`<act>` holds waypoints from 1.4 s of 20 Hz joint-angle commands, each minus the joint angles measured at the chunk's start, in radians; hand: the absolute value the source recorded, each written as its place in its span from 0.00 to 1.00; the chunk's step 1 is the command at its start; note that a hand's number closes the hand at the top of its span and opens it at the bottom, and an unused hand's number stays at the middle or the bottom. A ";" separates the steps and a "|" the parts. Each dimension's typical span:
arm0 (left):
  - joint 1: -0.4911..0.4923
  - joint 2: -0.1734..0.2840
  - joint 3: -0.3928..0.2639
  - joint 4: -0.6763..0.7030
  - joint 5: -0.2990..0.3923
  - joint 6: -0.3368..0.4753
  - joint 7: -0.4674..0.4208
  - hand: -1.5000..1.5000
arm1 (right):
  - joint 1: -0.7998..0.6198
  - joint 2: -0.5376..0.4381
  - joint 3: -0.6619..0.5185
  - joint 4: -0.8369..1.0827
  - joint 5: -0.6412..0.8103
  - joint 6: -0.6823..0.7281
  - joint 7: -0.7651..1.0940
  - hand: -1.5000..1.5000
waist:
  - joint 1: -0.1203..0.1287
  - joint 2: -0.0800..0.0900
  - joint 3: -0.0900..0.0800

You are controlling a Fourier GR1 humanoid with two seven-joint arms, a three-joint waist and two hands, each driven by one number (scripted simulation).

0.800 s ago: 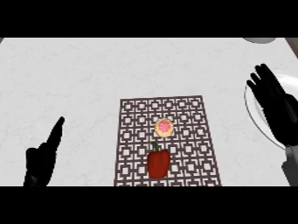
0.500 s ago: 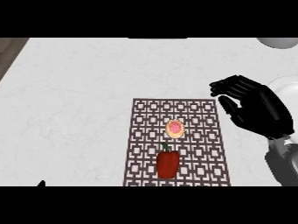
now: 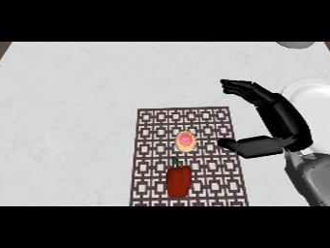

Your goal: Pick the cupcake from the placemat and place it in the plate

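Centrally, a dark brown lattice-patterned placemat (image 3: 185, 160) lies on the pale marbled counter (image 3: 74, 106). Cupcake (image 3: 186, 141) sits on the placemat's upper half, seen from above: tan rim, pink top. Just below it on the same mat, a red bell pepper (image 3: 179, 180) with a green stem, apart from the cupcake.

Right hand (image 3: 278, 121) is at the placemat's right edge, grey forearm entering from the lower right corner. Hand released: fingers extended close together toward upper left, thumb (image 3: 249, 145) stretched low toward the cupcake, its tip near the cupcake but not touching. Nothing held.

White plate (image 3: 324, 104) lies on the counter at the right edge, partly hidden behind the hand and cut off by the view's border; nothing visible on it. A grey round object (image 3: 296, 44), only partly seen, sits at the top right.
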 commanded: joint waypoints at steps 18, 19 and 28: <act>-0.294 -0.087 0.087 -0.071 0.067 -0.049 -0.061 0.50 | -0.117 -0.112 0.268 0.131 0.314 0.198 -0.046 0.00 | -0.099 -0.004 -0.038; -0.283 -0.094 0.078 -0.086 0.055 -0.044 -0.070 0.50 | -0.136 -0.102 0.276 0.141 0.323 0.198 -0.026 0.00 | -0.079 -0.006 -0.037; -0.276 -0.082 0.127 -0.091 0.077 -0.071 -0.062 0.50 | -0.205 -0.111 0.364 0.183 0.462 0.214 0.050 0.00 | -0.086 -0.011 -0.036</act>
